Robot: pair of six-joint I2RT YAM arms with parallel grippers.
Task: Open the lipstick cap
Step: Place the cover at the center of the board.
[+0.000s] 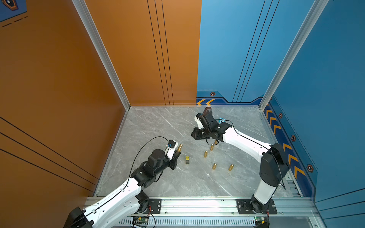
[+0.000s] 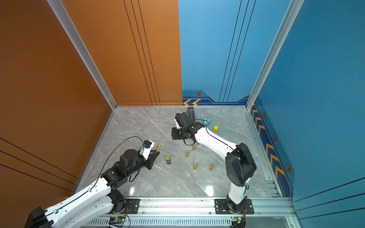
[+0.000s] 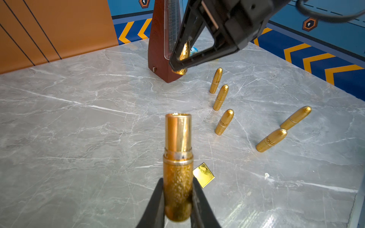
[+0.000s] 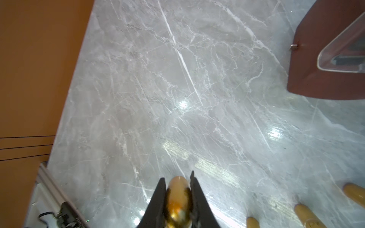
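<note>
left hand (image 3: 177, 186): clenched on the textured base of the lipstick (image 3: 178, 138), held above the worktop (image 3: 79, 118) at near left, with its smooth inner tube bare.
right hand (image 4: 177, 177): clenched on the rounded cap (image 4: 178, 201), farther back and to the right, well apart from the base.
task state: the cap looks already off.
risk, cap: it is domed and glossy, so it could squirt from the jaws on a quick swing.
risk, base: the tube juts far past the fingers, and a knock could lever it loose.
risk, row: the capped lipsticks (image 3: 224, 122) stand near the right arm, where a low move could topple them.
left wrist view only: shows the tube's open mouth.
a top view only: shows a yellow cube (image 2: 215, 128) at far right, absent from the right wrist view.
</note>
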